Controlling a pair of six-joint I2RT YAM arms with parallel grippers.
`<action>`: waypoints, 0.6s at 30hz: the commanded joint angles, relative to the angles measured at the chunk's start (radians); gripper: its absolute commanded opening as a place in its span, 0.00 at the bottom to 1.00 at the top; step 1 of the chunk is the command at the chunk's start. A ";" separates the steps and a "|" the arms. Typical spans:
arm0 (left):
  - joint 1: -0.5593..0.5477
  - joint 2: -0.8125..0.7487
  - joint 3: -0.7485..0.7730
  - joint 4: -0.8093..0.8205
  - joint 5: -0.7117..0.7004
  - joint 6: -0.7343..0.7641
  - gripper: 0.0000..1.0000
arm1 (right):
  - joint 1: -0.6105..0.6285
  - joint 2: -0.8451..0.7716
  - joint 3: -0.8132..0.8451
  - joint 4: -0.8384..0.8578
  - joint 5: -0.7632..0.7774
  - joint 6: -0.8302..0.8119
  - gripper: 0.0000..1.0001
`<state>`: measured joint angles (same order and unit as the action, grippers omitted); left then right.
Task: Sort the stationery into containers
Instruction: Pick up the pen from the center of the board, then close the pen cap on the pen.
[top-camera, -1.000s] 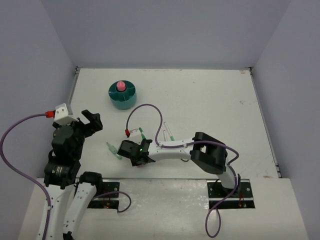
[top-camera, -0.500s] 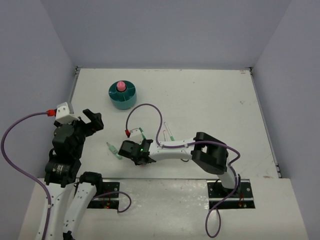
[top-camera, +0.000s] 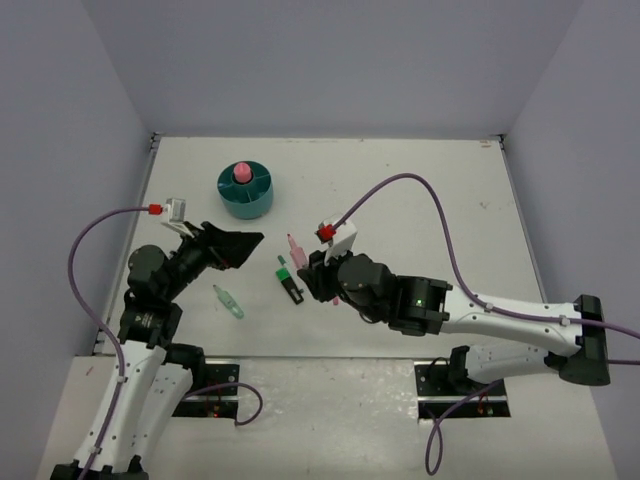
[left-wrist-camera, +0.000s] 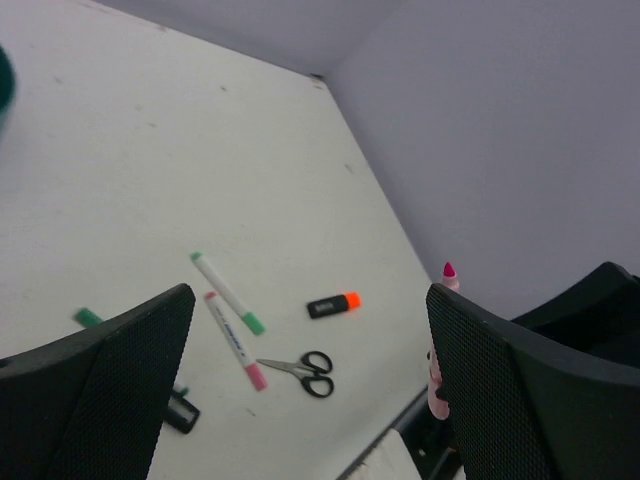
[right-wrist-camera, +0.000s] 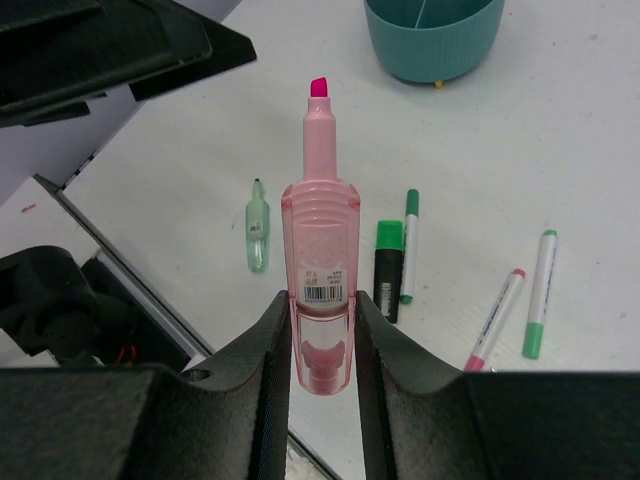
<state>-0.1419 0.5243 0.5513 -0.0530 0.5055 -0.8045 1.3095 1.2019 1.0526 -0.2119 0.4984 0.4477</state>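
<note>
My right gripper (right-wrist-camera: 322, 310) is shut on a pink marker (right-wrist-camera: 320, 250) and holds it tip up above the table; it also shows in the top view (top-camera: 312, 268). The teal organizer (top-camera: 245, 192) stands at the back left with a pink roll (top-camera: 241, 172) in its central cup. My left gripper (top-camera: 235, 246) is open and empty, in the air left of the pink marker (top-camera: 293, 247). On the table lie a green marker (right-wrist-camera: 257, 225), a black-and-green marker (right-wrist-camera: 388, 270), thin white pens (right-wrist-camera: 538, 295), small scissors (left-wrist-camera: 300, 370) and a black-and-orange marker (left-wrist-camera: 333, 305).
The table's near edge and the arm mounts (right-wrist-camera: 60, 290) lie just below the right gripper. Purple cables (top-camera: 400, 185) arch over both arms. Grey walls (left-wrist-camera: 480, 120) close the table at the back and sides.
The right gripper has risen from low over the table near the front edge and now holds the pink marker further right. The left gripper has swung right toward the middle.
</note>
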 joint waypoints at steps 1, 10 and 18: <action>-0.030 0.067 -0.143 0.665 0.286 -0.334 1.00 | -0.001 -0.043 -0.055 0.046 0.071 -0.064 0.00; -0.170 0.179 -0.127 0.704 0.154 -0.277 0.94 | -0.001 -0.032 0.017 -0.042 0.095 -0.072 0.00; -0.231 0.308 -0.112 0.749 0.126 -0.262 0.80 | -0.001 0.019 0.074 -0.064 0.071 -0.099 0.00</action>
<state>-0.3345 0.8037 0.4015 0.6078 0.6521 -1.0880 1.3087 1.2021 1.0633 -0.2774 0.5598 0.3770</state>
